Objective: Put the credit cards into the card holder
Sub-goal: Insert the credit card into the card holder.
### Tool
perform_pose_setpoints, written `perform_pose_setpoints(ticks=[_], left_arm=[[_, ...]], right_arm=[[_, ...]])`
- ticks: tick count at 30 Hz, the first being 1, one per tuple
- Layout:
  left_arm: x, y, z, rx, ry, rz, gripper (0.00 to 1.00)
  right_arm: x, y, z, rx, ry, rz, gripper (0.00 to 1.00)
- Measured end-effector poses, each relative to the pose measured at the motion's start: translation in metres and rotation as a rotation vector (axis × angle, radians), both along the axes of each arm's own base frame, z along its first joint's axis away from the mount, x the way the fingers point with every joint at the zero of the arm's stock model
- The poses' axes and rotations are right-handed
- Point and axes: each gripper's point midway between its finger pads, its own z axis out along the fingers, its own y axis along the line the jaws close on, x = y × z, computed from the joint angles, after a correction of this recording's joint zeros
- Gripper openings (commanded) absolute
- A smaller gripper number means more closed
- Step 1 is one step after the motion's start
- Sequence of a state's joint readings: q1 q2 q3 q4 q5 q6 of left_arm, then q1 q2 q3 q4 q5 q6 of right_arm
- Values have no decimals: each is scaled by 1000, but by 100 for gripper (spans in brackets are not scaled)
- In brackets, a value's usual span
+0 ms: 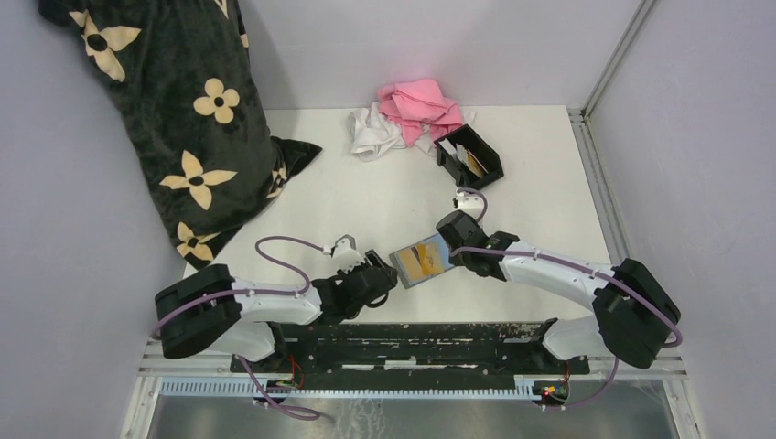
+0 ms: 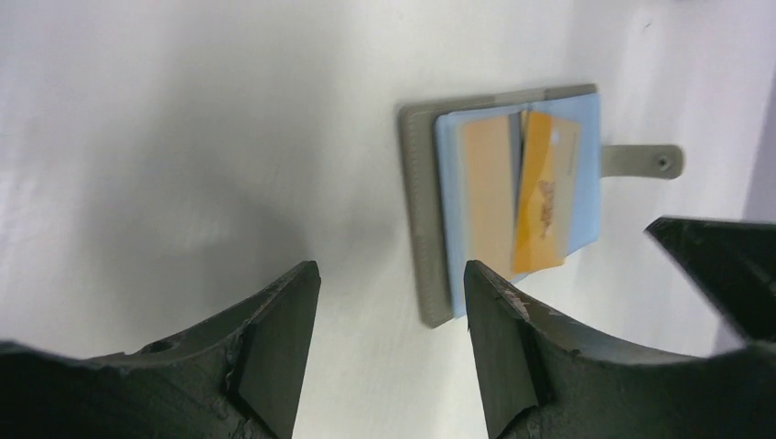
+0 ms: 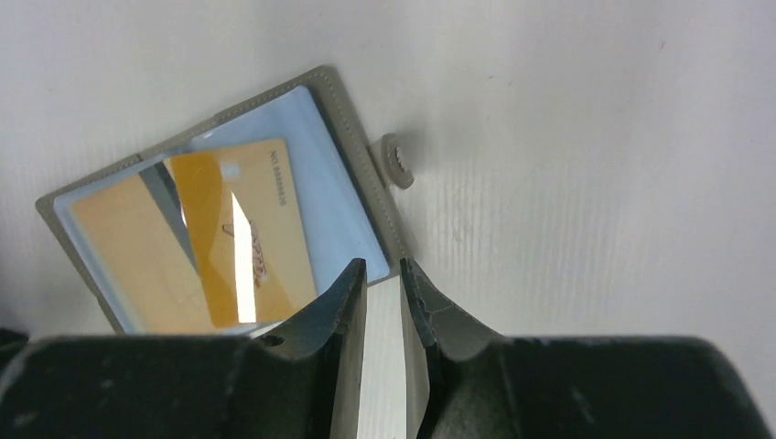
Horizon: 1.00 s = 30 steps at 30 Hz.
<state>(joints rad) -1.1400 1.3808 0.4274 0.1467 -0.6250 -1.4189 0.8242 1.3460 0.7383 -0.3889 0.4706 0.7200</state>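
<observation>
The middle of the white table (image 1: 366,197) lay open, a broad bare run from the arms toward the back. On the left, a black flowered pillow (image 1: 183,119) leaned against the wall and crowded that side. At the back, a pink cloth (image 1: 421,105) and a white cloth (image 1: 371,133) lay heaped just beside the black box (image 1: 469,157), closing off its left and rear. Its near and right sides stood free. Nearer the arms, the open wallet (image 1: 421,261) was hemmed between the left gripper (image 1: 382,273), jaws spread, and the right gripper (image 1: 450,249), fingers nearly together at its edge.
</observation>
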Motion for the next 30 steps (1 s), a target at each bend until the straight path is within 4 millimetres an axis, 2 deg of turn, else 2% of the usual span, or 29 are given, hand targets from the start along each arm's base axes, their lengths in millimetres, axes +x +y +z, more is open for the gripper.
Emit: perform_pose_setpoints(ticks=[3,6,9,17,24,30], left_arm=[[-10,13,0,76,11,-33,63],[-17,25,1,160,13,-81,54],[-17,24,8,194,-8,-125,46],[-12,-11,27,212,-62,-269,33],[-9,-33,25,268,-79,-369,27],[-5,-49,14,320,-73,-424,25]], right_arm=[[7,-5,-3,3,10,-9,26],[10,-3,-10,7,27,0,25],[12,-1,-18,10,48,9,25],[17,2,-29,28,74,12,23],[22,2,-29,50,71,2,21],[26,1,-28,60,65,-9,21]])
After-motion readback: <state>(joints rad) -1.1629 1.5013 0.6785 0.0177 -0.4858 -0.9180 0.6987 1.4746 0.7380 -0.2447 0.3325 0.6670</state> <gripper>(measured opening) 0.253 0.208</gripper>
